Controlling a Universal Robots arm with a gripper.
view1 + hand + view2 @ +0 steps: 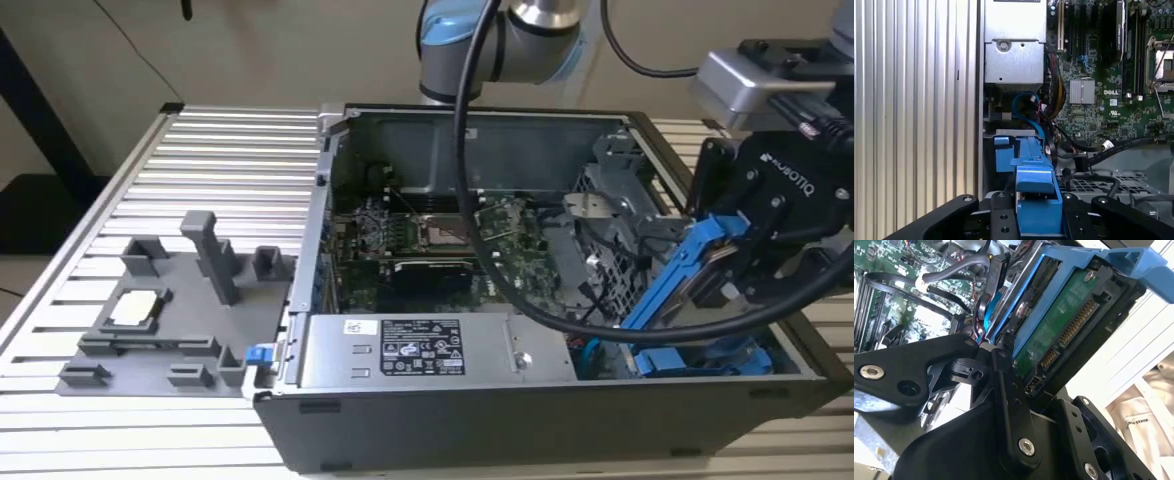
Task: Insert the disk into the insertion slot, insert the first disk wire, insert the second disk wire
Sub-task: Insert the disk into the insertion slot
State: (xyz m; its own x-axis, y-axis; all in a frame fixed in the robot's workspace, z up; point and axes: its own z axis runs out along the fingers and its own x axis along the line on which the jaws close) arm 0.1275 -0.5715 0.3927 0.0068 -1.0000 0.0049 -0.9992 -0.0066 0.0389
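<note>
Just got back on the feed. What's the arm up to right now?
The gripper is shut on the disk, holding it by its blue frame. The disk hangs tilted over the open computer case, at the corner on the exterior view's right, with its lower end pointing down toward a blue bracket inside. It is not seated in the slot yet. In the second wrist view its connector edge is bare, with no wire plugged in.

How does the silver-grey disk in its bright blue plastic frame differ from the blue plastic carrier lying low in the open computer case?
The disk stands steeply tilted and raised, while the blue carrier lies level, low in the grey computer case. The black gripper clamps the disk, not the carrier. Both have bright blue plastic.
</note>
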